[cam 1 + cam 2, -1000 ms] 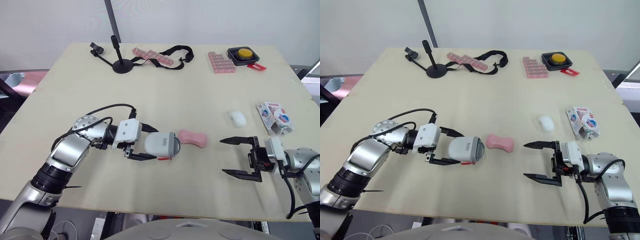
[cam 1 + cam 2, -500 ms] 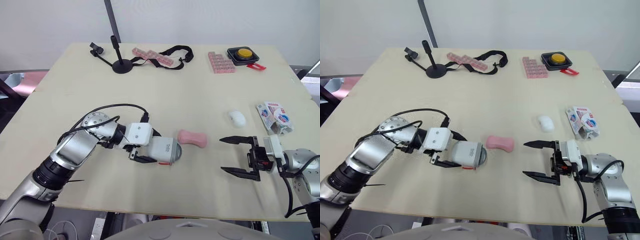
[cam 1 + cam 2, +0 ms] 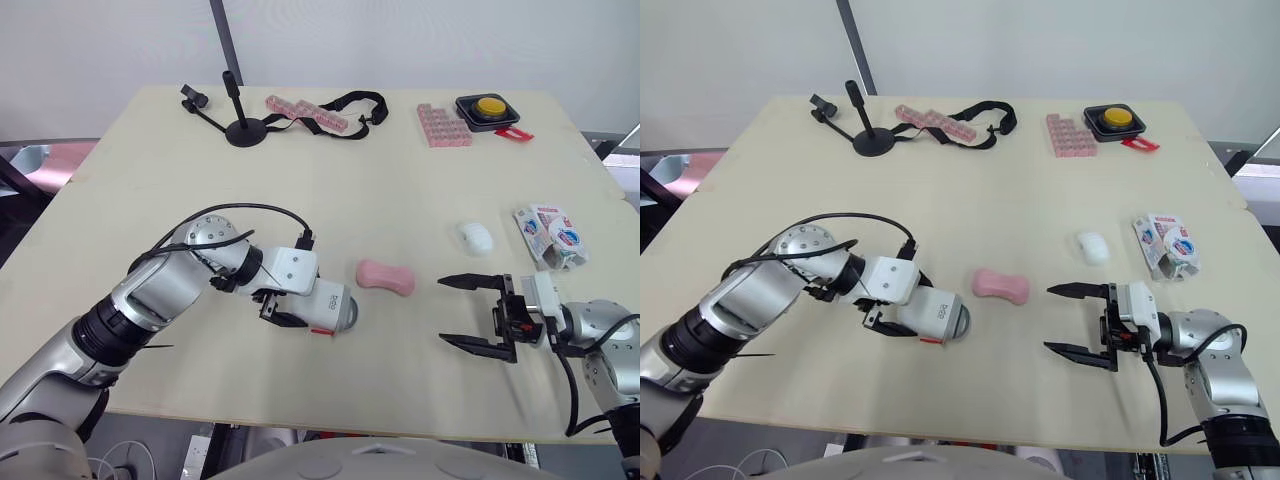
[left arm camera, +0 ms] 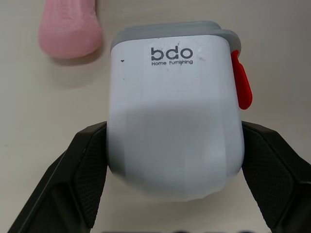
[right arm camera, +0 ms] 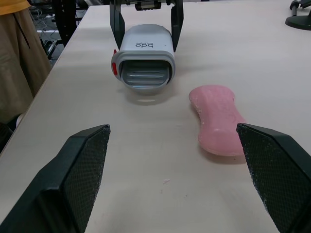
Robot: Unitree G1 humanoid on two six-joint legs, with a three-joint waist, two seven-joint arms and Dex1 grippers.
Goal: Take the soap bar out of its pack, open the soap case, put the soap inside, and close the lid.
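Soap bar, pink and unwrapped, lies on the counter between the two tools, near the grey end of the soap case, with its pack well apart toward the robot's right. The left tool is clenched on the white body of the case, which lies on its side, while the right tool hangs released and empty short of the soap. Judgement: unpacking is done and opening the case is the step in hand; the left tool alone holds the body while the right stays clear of the case.
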